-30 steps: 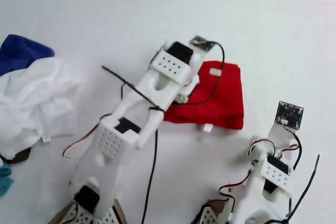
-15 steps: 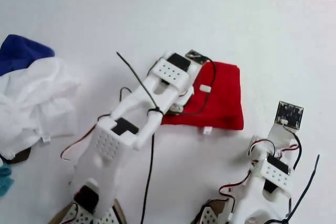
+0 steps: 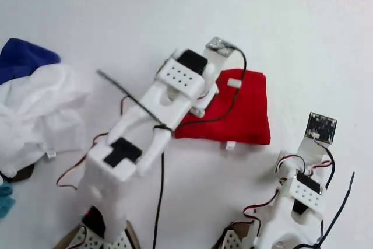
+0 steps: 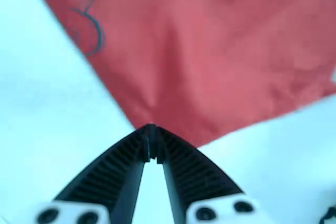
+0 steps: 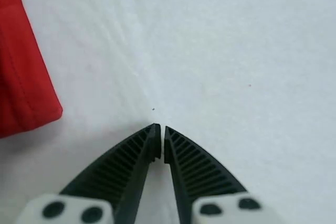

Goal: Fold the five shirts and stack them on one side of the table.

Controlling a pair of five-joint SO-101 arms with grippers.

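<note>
The folded red shirt (image 3: 247,109) lies on the desk (image 3: 291,27), directly ahead of the left tool (image 4: 151,136). Its closed tips touch the shirt's edge, though a grip is uncertain. The right tool (image 5: 158,139), closed and empty, is farther away.

The right gripper (image 5: 159,135) hangs over the white table (image 5: 236,45). Its 2 black ribbed fingers (image 5: 128,169) are drawn together, with just a thin slit between the tips. A folded red shirt (image 5: 21,72) lies flat off to one side, its rounded corner near the fingertips but apart from them.
</note>
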